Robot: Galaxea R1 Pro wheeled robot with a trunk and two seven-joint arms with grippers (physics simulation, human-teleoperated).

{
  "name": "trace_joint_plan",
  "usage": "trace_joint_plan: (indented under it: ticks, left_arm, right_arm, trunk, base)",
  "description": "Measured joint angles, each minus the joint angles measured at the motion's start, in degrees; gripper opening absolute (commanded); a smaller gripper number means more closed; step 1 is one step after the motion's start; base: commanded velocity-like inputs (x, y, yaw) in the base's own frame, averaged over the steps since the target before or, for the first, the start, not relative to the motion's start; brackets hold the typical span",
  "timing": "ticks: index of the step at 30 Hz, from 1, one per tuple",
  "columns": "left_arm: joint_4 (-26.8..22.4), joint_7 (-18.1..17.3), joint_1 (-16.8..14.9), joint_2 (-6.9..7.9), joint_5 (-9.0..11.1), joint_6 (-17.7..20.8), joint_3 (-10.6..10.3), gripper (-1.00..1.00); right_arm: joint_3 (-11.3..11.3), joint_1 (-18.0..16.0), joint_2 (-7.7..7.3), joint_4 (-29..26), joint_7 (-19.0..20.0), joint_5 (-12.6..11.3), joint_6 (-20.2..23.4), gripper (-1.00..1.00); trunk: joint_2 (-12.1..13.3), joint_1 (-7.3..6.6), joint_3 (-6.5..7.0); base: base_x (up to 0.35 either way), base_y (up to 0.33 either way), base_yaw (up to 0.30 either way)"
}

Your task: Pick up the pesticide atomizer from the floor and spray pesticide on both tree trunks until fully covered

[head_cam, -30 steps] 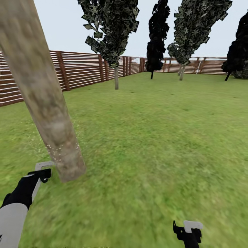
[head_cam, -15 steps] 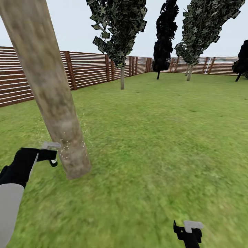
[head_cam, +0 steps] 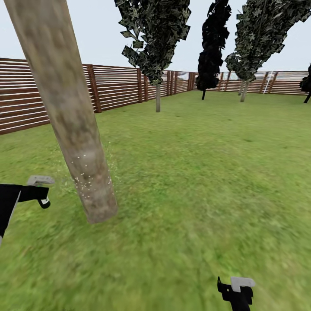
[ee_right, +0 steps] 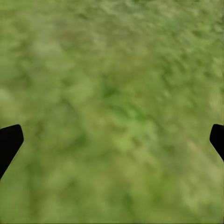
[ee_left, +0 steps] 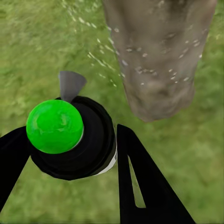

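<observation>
My left gripper [head_cam: 41, 191] hangs at the left, a short way from the near tree trunk [head_cam: 69, 112], a thick mottled grey-tan column rising out of the lawn. In the left wrist view the left gripper [ee_left: 70, 133] is shut on the pesticide atomizer [ee_left: 86, 151], a black round bottle with a green dome top and a grey nozzle facing the tree trunk [ee_left: 158, 56]. Whitish pesticide specks [head_cam: 88, 181] dot the trunk's lower part and drift beside it. A second tree [head_cam: 158, 97] stands further back by the fence. My right gripper [head_cam: 236, 288] is low and open over grass.
A brown slat fence [head_cam: 112, 86] runs along the left and the back of the lawn. Another pale-trunked tree [head_cam: 244, 91] and a near-black cypress-like tree [head_cam: 211, 47] stand at the far end. Open grass [head_cam: 207, 172] stretches to the right.
The camera has turned a little left, shifting everything rightward. My left gripper with the atomizer rose and then drew back from the trunk. More specks sit on the bark. The right gripper stayed put.
</observation>
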Motion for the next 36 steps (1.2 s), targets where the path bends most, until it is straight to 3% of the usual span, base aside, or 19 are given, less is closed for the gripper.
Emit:
trace_joint_plan:
  ticks: [8, 11, 16, 20, 24, 36]
  left_arm:
    - [0.8, 0.0, 0.1, -0.3, 0.3, -0.3, -0.3, -1.0]
    - [3.4, 0.0, 1.7, -0.31, 0.4, -0.7, -0.1, -1.0]
    - [1.3, 0.2, 2.0, -0.39, 3.2, -0.6, 0.3, -1.0]
    - [1.2, 0.2, 2.0, -0.36, 3.4, -0.6, 0.5, -1.0]
    - [1.2, 0.2, 2.1, -0.35, 3.4, -0.7, 2.0, -1.0]
    - [1.1, 0.3, 2.0, -0.31, 3.4, -0.6, 2.3, -1.0]
  right_arm:
    - [-0.1, 0.0, -0.09, 0.0, 0.0, 0.0, 0.0, 1.0]
    - [-0.1, 0.0, -0.09, 0.0, 0.0, 0.0, 0.0, 1.0]
    - [-0.1, 0.0, -0.09, 0.0, 0.0, 0.0, 0.0, 1.0]
    - [-0.1, 0.0, -0.09, 0.0, 0.0, 0.0, 0.0, 1.0]
    - [-0.1, 0.0, -0.09, 0.0, 0.0, 0.0, 0.0, 1.0]
    - [0.0, 0.0, -0.09, 0.0, 0.0, 0.0, 0.0, 1.0]
  trunk:
    - [0.0, 0.0, 0.0]
    - [0.0, 0.0, 0.0]
    - [0.0, 0.0, 0.0]
    - [0.0, 0.0, 0.0]
    - [0.0, 0.0, 0.0]
    - [0.0, 0.0, 0.0]
  base:
    - [0.217, -0.072, 0.001]
    - [0.008, -0.006, 0.0]
    - [0.0, -0.148, 0.0]
    - [-0.011, -0.271, 0.0]
    - [-0.041, -0.273, 0.0]
    - [-0.004, -0.274, 0.0]
